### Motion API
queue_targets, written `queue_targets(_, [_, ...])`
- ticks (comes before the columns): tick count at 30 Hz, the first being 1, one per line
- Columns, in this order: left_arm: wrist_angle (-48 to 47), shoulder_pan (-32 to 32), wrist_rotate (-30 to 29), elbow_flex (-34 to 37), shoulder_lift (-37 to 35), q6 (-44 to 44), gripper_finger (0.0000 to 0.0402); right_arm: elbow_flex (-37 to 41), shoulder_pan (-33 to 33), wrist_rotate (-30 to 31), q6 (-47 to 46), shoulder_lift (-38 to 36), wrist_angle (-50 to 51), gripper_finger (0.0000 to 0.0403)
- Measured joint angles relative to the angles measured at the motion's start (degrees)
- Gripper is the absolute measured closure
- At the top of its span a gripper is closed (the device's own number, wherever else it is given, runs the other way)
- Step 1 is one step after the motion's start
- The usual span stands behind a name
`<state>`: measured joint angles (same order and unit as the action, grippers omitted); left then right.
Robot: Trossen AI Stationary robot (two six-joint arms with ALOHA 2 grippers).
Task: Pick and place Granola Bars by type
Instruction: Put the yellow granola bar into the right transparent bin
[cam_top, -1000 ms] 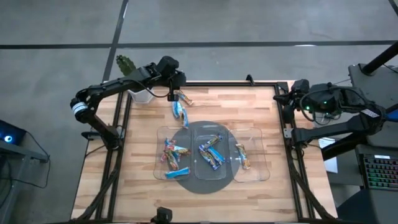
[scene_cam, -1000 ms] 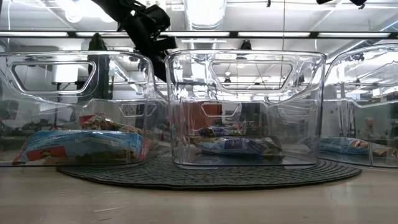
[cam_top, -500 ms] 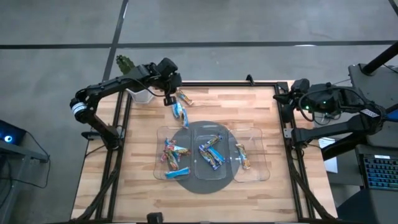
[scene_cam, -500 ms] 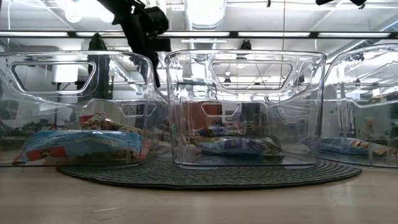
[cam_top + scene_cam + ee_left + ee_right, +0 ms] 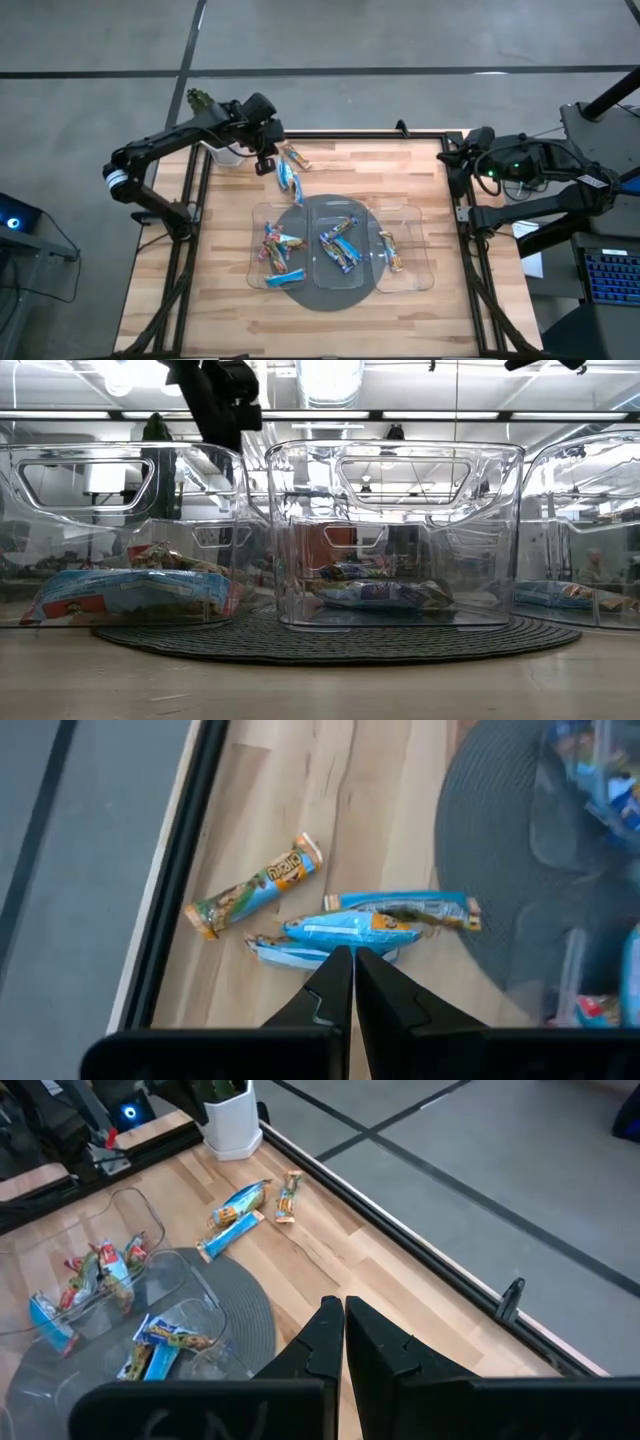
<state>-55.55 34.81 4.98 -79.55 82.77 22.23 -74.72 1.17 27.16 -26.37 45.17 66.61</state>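
As the left arm draws back toward the bench's far-left corner, its tool (image 5: 263,163) comes away empty from the loose granola bars.

Over the last second the left tool has slid from above the loose bars to just beside them, and its wrist view shows the fingers pressed together with nothing between them, so no pick has been made. Four bars still lie on the wooden bench (image 5: 400,170) behind the trays: a tan-orange bar (image 5: 256,888) and three light blue bars (image 5: 372,920) touching each other. The sorted bars sit in the three clear trays (image 5: 404,270) on the round grey mat (image 5: 318,297). The right tool (image 5: 345,1320) waits at the bench's far-right edge, fingers also together. My judgement: the sort is mostly done, and these four still need a fresh approach.
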Motion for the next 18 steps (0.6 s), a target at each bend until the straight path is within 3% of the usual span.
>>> queue_targets(7, [-0.98, 0.07, -0.47, -0.02, -3.09, -2.96, 0.0401, 0.00, 0.00, -0.02, -1.97, 2.11, -4.89, 0.0394])
queue_targets(18, [0.66, 0.02, 1.66, 0.03, -10.66, -6.21, 0.0401, 0.00, 3.70, -0.75, -3.20, 16.76, -18.90, 0.0394])
